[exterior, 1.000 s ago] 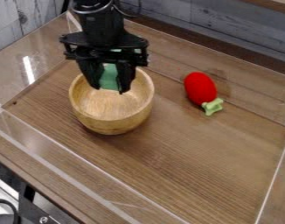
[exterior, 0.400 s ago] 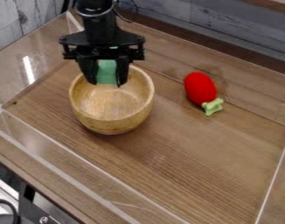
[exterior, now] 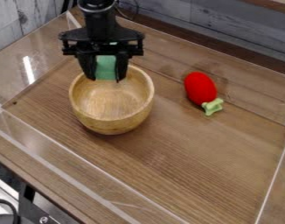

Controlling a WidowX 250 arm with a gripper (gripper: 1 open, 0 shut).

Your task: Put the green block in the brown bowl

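In the single camera view, the black two-fingered gripper (exterior: 101, 77) was closed on the light green block (exterior: 107, 67), a finger to either side of it, above the far part of the round, light-brown wooden bowl (exterior: 111, 104). Whether the block touched the bowl anywhere could not be told, though its lower end showed between the fingertips. The block looked smooth, plain and straight-edged, probably light and stiff, like painted wood or hard plastic; it was unlikely to break or squash, though its flat faces might slip or twist if pinched off-centre. The best hold was likely across its narrow width, near the middle of its length, leaving both ends free to go down inside the thick wall. The bowl seemed sturdy enough to take a gentle drop. Counted up, there was one block, one bowl, one gripper and one red strawberry-like toy (exterior: 200, 87) with a green stem, lying to the right on the wooden tabletop (exterior: 186, 162), well apart from the bowl.
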